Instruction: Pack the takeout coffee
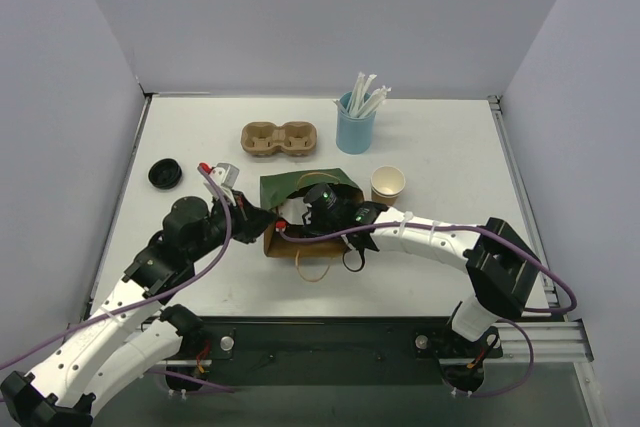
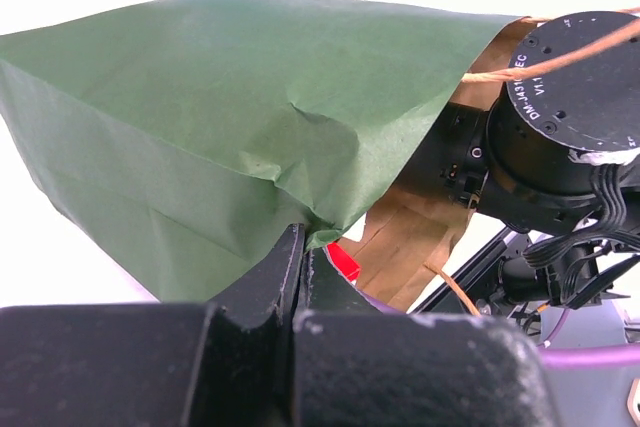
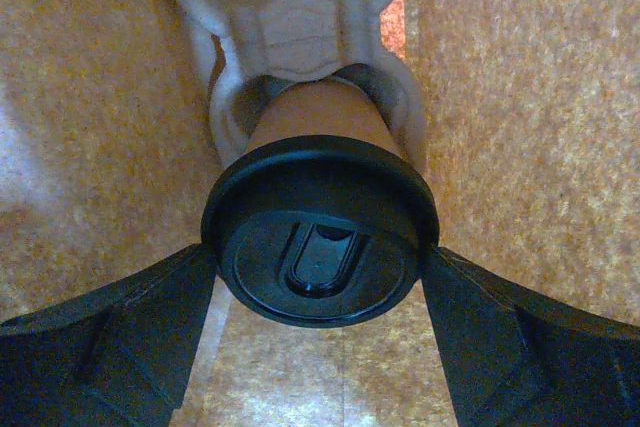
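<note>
A stack of small tan cups with white rims stands open on the table right of the green paper bag (image 1: 290, 187). The bag stands upright, mouth up. My left gripper (image 1: 258, 219) is shut on the bag's mouth edge; the left wrist view shows the green paper (image 2: 220, 97) pinched between the fingers (image 2: 285, 262). My right gripper (image 3: 320, 257) reaches inside the bag, its fingers against both sides of the takeout coffee, a black-lidded tan cup (image 3: 320, 247) that sits in a pale pulp carrier (image 3: 290, 17).
A brown two-hole pulp carrier (image 1: 279, 139) lies behind the bag. A light-blue cup of white straws (image 1: 356, 122) stands at the back right. A loose black lid (image 1: 164, 174) lies at the left. The bag's twine handle (image 1: 312, 269) lies in front.
</note>
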Motion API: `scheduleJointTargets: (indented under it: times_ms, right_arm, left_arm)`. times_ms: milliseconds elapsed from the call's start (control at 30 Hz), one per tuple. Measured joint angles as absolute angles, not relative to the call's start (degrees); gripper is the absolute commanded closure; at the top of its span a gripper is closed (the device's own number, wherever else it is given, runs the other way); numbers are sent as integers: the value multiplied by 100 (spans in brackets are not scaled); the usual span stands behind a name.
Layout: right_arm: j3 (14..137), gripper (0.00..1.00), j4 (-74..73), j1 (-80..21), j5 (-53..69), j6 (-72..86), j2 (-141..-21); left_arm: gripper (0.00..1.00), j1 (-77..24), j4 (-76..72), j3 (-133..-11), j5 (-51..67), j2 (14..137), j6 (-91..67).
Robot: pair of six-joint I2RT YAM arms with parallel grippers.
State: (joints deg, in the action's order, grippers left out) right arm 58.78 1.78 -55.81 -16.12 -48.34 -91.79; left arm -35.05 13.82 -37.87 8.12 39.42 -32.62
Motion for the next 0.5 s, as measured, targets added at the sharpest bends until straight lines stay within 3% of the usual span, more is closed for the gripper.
scheduleJointTargets:
  times_ms: [500]
  right_arm:
    - [6250,11,-652,-5463,-1450,-4552,-9035]
  left_arm:
    - [100,-3505,1586,-4047,652,4034,-3345]
